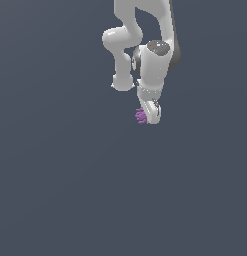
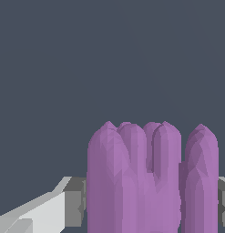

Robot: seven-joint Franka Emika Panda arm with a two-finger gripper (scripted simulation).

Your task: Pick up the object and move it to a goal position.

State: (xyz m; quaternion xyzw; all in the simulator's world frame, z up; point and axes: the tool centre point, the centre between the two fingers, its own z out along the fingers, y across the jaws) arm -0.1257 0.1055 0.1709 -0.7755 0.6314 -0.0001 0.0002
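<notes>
The object [image 1: 140, 116] is a small purple block with ridged, bumpy sides. In the exterior view it sits at the tip of the white arm, on the exterior view's left side of the gripper [image 1: 149, 116]. In the wrist view the object [image 2: 145, 177] fills the space between the two grey finger pads [image 2: 74, 200], which touch both of its sides. The gripper [image 2: 148, 205] is shut on the object. The fingertips are mostly hidden behind the white hand in the exterior view.
The white arm [image 1: 145, 45] reaches down from the upper middle of the exterior view. A plain dark grey-blue surface [image 1: 70, 190] fills everything around it. No goal marker shows.
</notes>
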